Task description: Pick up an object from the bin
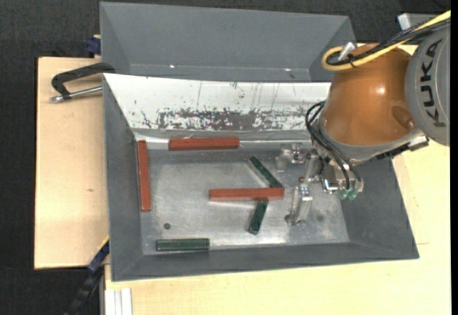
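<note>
Camera view: the gripper (299,206) is seen low over the right side of the bin (215,41), just beside the right end of a red bar (246,194) and near a short green bar (257,218). Whether it is released or clenched cannot be told. A slanted green bar (265,172) is laid just behind the red one.

Glossy orange cover (365,109); grey KUKA-lettered arm (431,88); yellow, black cables (381,50).
</note>
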Action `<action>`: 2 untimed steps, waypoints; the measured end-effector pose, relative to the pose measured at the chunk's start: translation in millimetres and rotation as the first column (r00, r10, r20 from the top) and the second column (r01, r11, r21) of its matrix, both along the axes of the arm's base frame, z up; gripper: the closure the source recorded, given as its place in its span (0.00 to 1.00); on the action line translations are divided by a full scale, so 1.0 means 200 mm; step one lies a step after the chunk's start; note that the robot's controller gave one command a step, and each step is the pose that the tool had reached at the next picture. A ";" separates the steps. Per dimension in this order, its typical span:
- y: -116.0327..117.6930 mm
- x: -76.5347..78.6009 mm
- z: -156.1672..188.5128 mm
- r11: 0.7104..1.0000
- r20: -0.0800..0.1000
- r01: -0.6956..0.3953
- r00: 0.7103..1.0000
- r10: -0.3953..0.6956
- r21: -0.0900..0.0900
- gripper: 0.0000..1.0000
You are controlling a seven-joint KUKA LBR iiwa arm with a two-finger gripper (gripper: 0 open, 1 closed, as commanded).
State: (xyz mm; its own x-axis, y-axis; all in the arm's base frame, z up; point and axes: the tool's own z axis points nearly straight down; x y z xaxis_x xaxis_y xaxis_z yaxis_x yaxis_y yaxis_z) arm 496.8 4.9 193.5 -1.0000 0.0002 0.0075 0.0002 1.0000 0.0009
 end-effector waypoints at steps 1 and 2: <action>0.00 0.01 0.02 1.000 0.009 0.000 1.000 0.000 0.000 0.00; -0.01 0.04 -0.13 0.997 0.014 -0.074 0.997 0.074 -0.001 0.00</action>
State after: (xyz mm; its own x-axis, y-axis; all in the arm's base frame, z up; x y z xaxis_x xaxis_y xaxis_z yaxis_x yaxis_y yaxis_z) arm 504.9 3.8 167.8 -0.9972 -0.0743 -0.0067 -0.0743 0.9972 -0.0002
